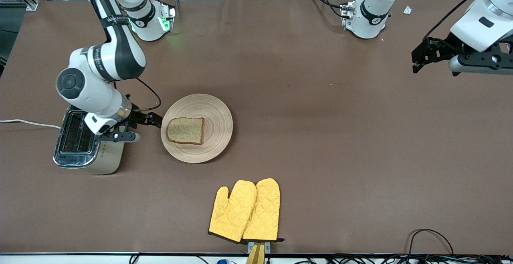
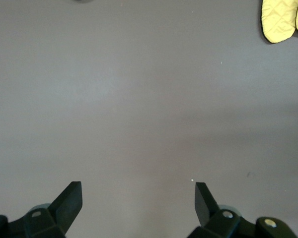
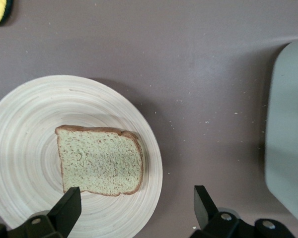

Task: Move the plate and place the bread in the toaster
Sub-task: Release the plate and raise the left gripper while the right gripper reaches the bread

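Observation:
The light tan wooden plate (image 1: 216,123) lies on the brown table with the brown speckled bread (image 1: 185,130) flat on it. The cream and chrome toaster (image 1: 80,142) stands beside the plate, toward the right arm's end of the table. My right gripper (image 1: 154,119) is open and empty, over the gap between toaster and plate rim. In the right wrist view it (image 3: 135,198) hangs above the plate's (image 3: 30,129) edge, close to the bread (image 3: 100,161), with the toaster's side (image 3: 290,134) beside it. My left gripper (image 1: 417,60) (image 2: 138,193) is open and empty, up over bare table at the left arm's end.
Two yellow oven mitts (image 1: 245,211) lie near the table's front edge, nearer to the camera than the plate; they also show in the left wrist view (image 2: 280,20). The toaster's white cord (image 1: 24,122) runs off toward the table's end. Cables lie along the front edge.

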Action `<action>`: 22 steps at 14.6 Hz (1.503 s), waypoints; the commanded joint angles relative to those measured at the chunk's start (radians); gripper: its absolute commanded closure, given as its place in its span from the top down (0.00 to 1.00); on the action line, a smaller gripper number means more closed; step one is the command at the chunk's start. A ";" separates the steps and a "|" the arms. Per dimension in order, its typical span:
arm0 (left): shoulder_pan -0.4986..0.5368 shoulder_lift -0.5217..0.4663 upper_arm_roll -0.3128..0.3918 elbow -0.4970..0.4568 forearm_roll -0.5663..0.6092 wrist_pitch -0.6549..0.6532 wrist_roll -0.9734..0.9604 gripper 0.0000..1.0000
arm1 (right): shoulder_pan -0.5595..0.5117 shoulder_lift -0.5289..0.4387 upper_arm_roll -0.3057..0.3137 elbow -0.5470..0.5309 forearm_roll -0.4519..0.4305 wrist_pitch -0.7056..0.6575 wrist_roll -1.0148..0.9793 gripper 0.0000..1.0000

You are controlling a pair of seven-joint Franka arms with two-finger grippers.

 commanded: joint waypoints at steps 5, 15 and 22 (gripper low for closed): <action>0.006 -0.022 0.039 -0.053 -0.024 0.086 0.019 1.00 | 0.031 -0.032 -0.007 -0.142 0.010 0.154 0.014 1.00; 0.006 -0.002 0.038 0.002 -0.018 0.079 0.006 1.00 | 0.107 -0.009 -0.009 -0.254 0.010 0.412 0.109 1.00; 0.005 0.004 0.027 -0.001 -0.018 0.073 0.011 1.00 | 0.097 0.004 -0.009 -0.327 0.010 0.579 0.115 0.98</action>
